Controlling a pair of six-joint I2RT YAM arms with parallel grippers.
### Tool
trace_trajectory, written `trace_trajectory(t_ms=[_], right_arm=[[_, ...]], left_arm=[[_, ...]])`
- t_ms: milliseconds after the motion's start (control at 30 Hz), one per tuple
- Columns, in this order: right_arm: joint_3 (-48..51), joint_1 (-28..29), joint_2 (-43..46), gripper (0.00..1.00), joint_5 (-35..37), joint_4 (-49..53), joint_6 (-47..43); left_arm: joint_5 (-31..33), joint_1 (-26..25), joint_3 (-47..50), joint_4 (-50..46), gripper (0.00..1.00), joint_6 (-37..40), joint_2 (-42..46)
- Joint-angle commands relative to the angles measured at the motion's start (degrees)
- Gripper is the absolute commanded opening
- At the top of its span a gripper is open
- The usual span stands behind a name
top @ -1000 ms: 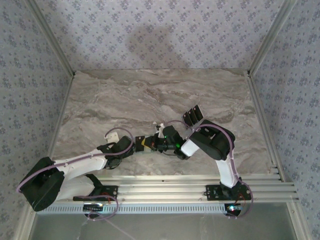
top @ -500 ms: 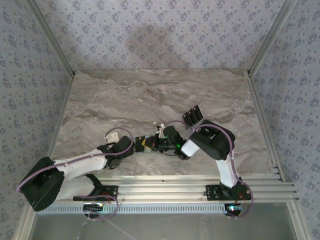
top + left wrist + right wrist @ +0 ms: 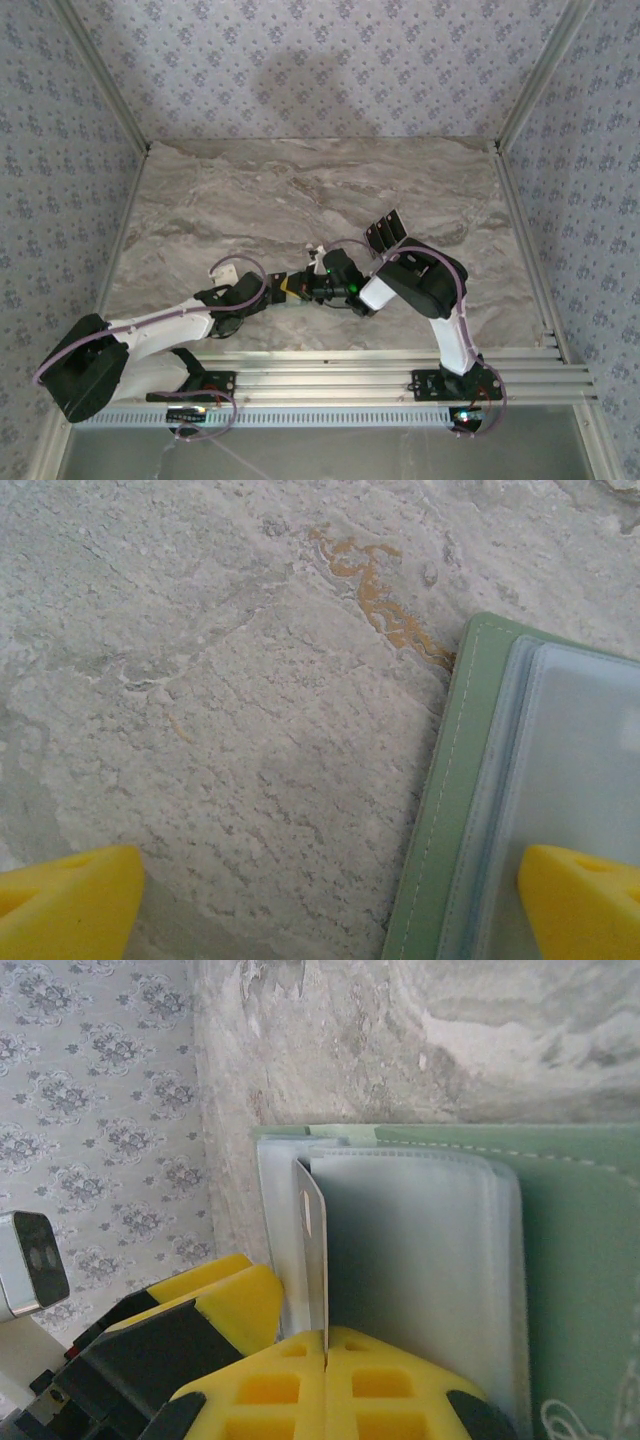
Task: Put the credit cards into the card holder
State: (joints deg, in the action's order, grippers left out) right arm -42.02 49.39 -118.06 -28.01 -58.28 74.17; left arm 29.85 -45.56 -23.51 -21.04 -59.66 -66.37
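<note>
Top external: a grey-brown marbled table (image 3: 300, 190) is recorded, closed in on three sides by walls (image 3: 300, 60) papered in a pale floral print. Metal posts (image 3: 108, 95) stand at the corners and a ribbed aluminium rail (image 3: 330, 378) runs along the near edge. In the left wrist view the stone is seen close up, with an ochre vein (image 3: 375, 590) running up to the corner of the card holder (image 3: 455, 810).

Compared with half a second ago, the left arm (image 3: 170, 320) is unchanged. The right arm (image 3: 425, 285) is all but unchanged, elbow and wrist alike. The loose credit cards (image 3: 385, 232), fanned on the table just behind that elbow, have not moved.

The card holder is laid open on the table near the middle of the near edge, where the two grippers meet.

The left gripper (image 3: 320, 905) is spread wide and nothing is held. Its left yellow tip is placed over bare stone. Its right tip (image 3: 585, 900) is over the holder's clear sleeves; contact cannot be told.

The right gripper (image 3: 325, 1360) is pressed together on the held card (image 3: 313, 1225), which is seen edge-on and upright. The card's far end is set among the clear sleeves (image 3: 410, 1260) at their left edge; whether a pocket has been entered cannot be told. The green cover is seen to the right of the sleeves.
</note>
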Motion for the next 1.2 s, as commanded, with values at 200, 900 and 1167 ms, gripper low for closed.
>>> trace_trajectory(t_ms=[200,900,1167], right_arm=[[-3.6,0.5,-3.2,0.00,-1.4,8.9,-0.4],[-15.9,-1.8,11.8,0.56,-0.2,51.8,-22.4],[-28.0,-0.4,9.8,0.28,7.9,73.7,-34.0]], left_arm=[[0.1,-0.4,1.0,-3.4,0.96,0.2,0.0],[-1.0,7.3,-6.6,-7.3,0.98,7.3,5.9],[-0.9,9.5,-5.9,-10.0,0.99,5.1,5.2]])
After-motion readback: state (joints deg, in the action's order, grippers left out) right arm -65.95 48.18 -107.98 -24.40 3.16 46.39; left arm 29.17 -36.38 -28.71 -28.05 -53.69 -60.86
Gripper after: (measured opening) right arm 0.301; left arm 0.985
